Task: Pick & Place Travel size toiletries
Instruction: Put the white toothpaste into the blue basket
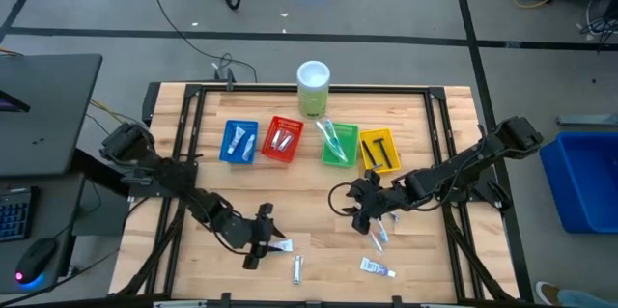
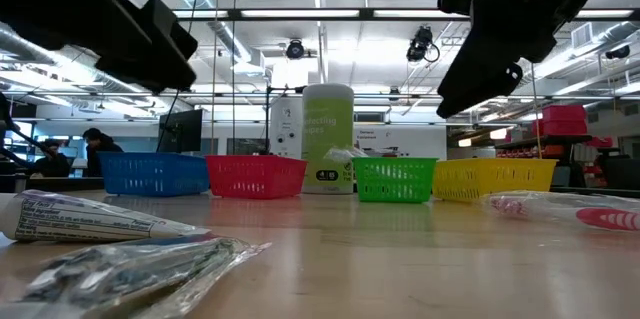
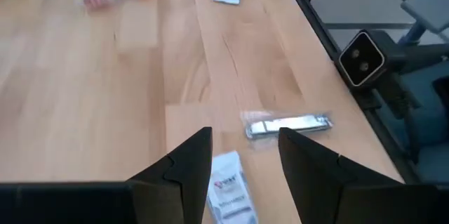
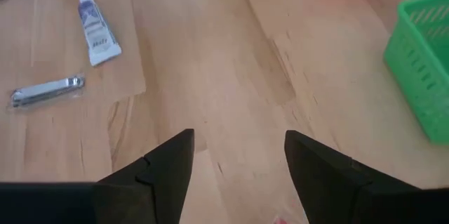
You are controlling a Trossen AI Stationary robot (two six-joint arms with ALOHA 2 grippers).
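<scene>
A white tube with red and blue print (image 3: 228, 192) lies flat on the table between the fingers of my open left gripper (image 3: 242, 136), near the front edge (image 1: 263, 242); I see no touch. A wrapped metal clipper (image 3: 287, 124) lies just beyond it. Farther right lie two toothbrushes (image 1: 379, 234) and a second tube (image 1: 377, 268). My right gripper (image 1: 362, 211) hovers open over bare wood beside the toothbrushes, with nothing between its fingers (image 4: 238, 140).
Along the table's far half stand a blue tray (image 1: 238, 141), a red tray (image 1: 282, 139), a green tray (image 1: 338, 144) and a yellow tray (image 1: 379, 149), each with items inside. A pale green cylinder (image 1: 314, 88) stands behind them. A black frame rail (image 3: 316, 20) edges the table.
</scene>
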